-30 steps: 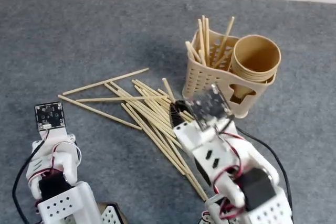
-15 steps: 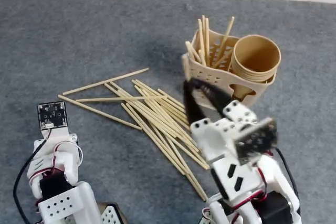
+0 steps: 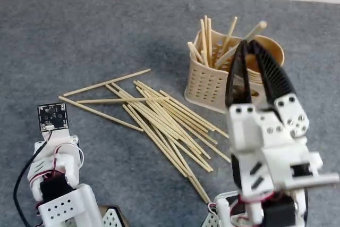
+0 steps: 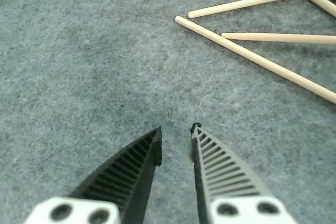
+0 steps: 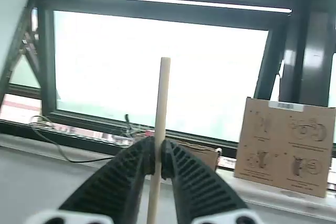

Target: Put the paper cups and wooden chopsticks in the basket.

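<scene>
Chopstick (image 5: 164, 93) pinched in right end effector (image 5: 158, 146) — raised over basket (image 3: 208, 86).

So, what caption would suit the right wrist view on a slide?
Right gripper pinching one chopstick, with a bright window behind.

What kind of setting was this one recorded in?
Probably an indoor lab or workshop bench beside a window. The work surface is a grey felt-like table cover, and the right wrist view looks towards a large dark-framed window with a cardboard box standing on its sill.
</scene>
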### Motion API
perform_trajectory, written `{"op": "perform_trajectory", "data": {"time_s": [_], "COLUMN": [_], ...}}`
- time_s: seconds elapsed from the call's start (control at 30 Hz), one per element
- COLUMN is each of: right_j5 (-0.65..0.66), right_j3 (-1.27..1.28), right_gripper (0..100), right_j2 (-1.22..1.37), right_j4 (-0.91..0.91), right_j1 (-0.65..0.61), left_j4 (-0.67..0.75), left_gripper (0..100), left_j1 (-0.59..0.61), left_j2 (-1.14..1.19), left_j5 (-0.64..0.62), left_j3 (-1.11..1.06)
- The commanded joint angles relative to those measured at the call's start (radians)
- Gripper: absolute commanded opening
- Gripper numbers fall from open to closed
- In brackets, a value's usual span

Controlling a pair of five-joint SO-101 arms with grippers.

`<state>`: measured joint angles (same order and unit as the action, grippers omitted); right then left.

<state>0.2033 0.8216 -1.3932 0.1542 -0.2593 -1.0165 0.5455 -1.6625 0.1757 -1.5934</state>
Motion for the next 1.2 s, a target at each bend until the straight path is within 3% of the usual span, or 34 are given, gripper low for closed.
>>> {"op": "perform_trajectory", "data": {"time_s": [0.0, 0.5, 0.67, 0.87, 1.17], "right_j5": [0.008, 0.008, -0.157, -0.161, -0.158], "right_j3": [0.001, 0.179, 0.154, -0.033, -0.16], "right_gripper": [0.5, 4.0, 17.8, 17.8, 17.7], "right_j2": [0.11, 0.39, 0.386, 0.305, 0.229], "right_j4": [-0.082, -0.179, 0.022, 0.341, 0.665], "right_j1": [0.056, 0.061, 0.061, 0.031, -0.157], "left_j4": [0.015, 0.014, 0.015, 0.014, 0.017], "left_gripper": [11, 11, 11, 11, 11], "left_j1": [-0.022, -0.022, -0.022, -0.022, -0.022], "left_j2": [-0.008, -0.008, -0.008, -0.008, -0.008], "left_j5": [-0.005, -0.005, -0.005, -0.005, -0.005], "left_j3": [0.004, 0.004, 0.004, 0.004, 0.004]}}
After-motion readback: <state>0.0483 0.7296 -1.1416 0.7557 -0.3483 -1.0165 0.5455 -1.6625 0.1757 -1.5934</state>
